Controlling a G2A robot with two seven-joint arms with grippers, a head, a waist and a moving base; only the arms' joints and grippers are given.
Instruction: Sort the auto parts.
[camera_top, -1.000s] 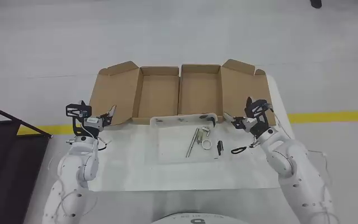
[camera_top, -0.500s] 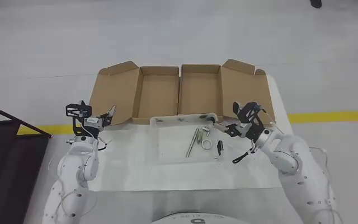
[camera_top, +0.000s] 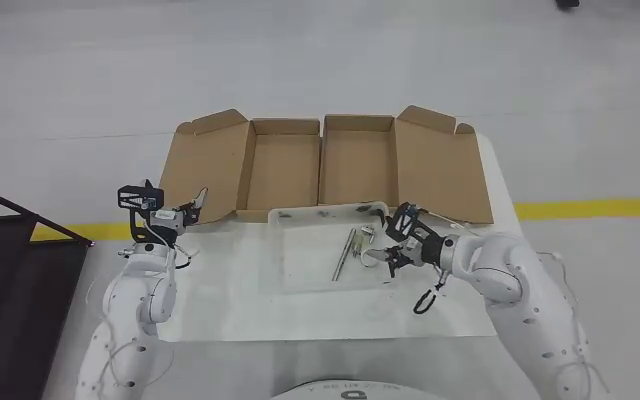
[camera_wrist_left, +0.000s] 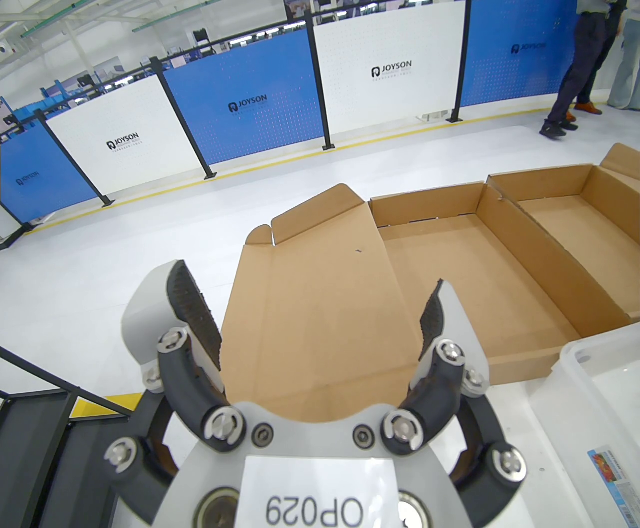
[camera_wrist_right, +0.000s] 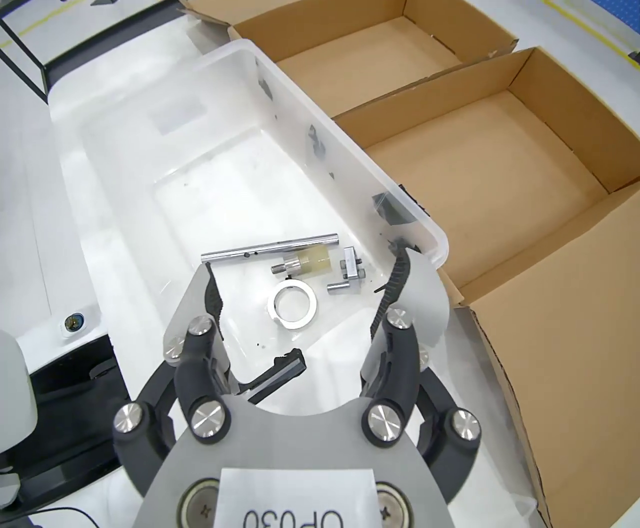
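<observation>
A clear plastic tray holds the auto parts: a steel rod, a metal ring, a bolt with a cream sleeve and a small metal bracket; a flat black piece lies just off its right end. My right gripper hangs open just above the ring and bolt, at the tray's right end. My left gripper is open and holds nothing. It sits off the tray's left side, in front of the left box's flap.
Two open cardboard boxes, the left box and the right box, stand side by side behind the tray with flaps spread outward. The tray's far rim lies against them. A black frame stands left of the table.
My right arm has swung left from the right box's flap to over the tray's right end, with its gripper still open. The left arm has not moved.
</observation>
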